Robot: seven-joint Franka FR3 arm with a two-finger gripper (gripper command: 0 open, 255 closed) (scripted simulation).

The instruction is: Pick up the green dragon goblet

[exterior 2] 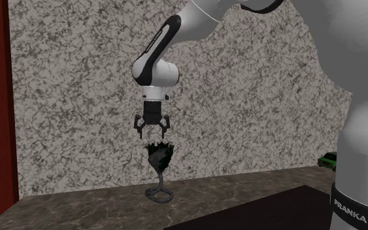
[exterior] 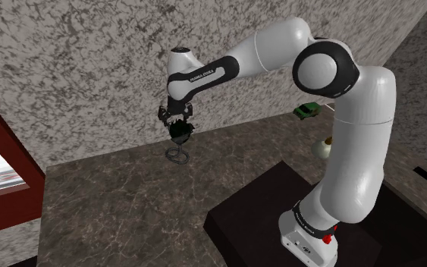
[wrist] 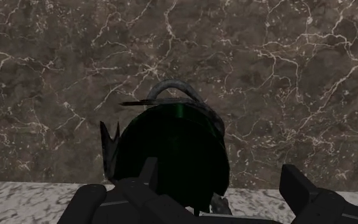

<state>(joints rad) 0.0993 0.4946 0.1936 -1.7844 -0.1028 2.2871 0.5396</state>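
Note:
The dragon goblet (exterior: pixel 179 133) is dark, almost black with a green tinge, and has a jagged rim. It stands upright on a coiled grey base on the brown marbled counter (exterior: pixel 113 197), close to the speckled wall. In the second exterior view the goblet (exterior 2: pixel 159 157) is directly under my gripper (exterior 2: pixel 151 134), which hangs just above the rim with fingers apart. My gripper (exterior: pixel 177 117) is open and touches nothing. Seen from the wrist, the goblet's dark bowl (wrist: pixel 171 149) lies under one fingertip, off-centre in my gripper (wrist: pixel 225 184).
A small green toy car (exterior: pixel 306 111) sits on the counter by the wall behind the arm, and a pale rounded vessel (exterior: pixel 323 147) stands near it. The dark stand (exterior: pixel 257 220) fills the lower right. A red-brown frame (exterior: pixel 7 144) borders the counter's left.

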